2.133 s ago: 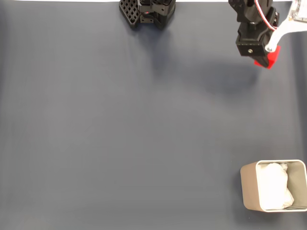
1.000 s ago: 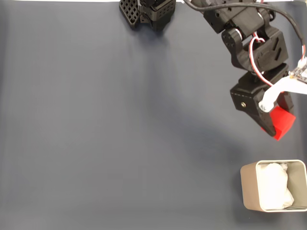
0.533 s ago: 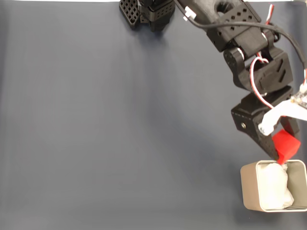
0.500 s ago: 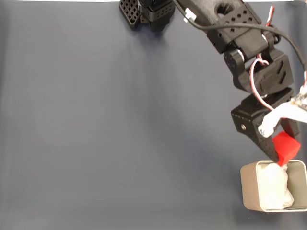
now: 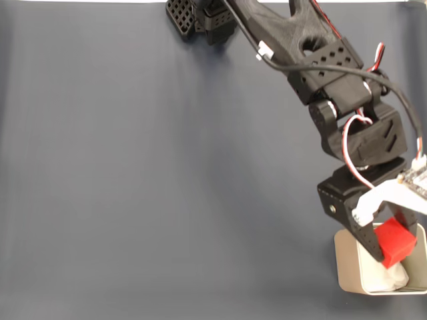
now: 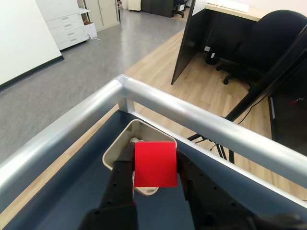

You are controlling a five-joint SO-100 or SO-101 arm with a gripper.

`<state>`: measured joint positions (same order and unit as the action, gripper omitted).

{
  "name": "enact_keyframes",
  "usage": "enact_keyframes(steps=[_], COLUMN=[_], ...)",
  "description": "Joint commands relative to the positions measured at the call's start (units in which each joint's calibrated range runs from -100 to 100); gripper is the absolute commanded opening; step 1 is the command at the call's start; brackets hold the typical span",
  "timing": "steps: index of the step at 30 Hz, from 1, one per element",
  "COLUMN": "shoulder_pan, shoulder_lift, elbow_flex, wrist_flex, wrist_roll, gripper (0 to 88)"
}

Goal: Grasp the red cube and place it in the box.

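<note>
While over the box, end effector clamped on the red cube.

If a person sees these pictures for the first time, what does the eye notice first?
First the red cube, the only bright colour, clamped in the black gripper at the lower right of the fixed view, over the beige box. In the wrist view the cube sits between the fingers, with the box right behind it.

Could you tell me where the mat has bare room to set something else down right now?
In the fixed view, the dark mat is bare left of the arm, from its base down. It is crowded lower right, where the gripper holds the red cube over the box.
</note>
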<state>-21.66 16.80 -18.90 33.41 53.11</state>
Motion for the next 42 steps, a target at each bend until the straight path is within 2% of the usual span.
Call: enact_keyframes(steps=[1,20,42], shoulder_pan=[0.9,-0.1,-2.3], shoulder_lift=[1.4,13.5,16.4], elbow_flex=[-6.7,-21.2,-20.8], wrist_flex=[0.3,0.8,0.5], wrist_roll=[-0.6,0.7,-0.5], gripper=[0.3,0.3,0.4])
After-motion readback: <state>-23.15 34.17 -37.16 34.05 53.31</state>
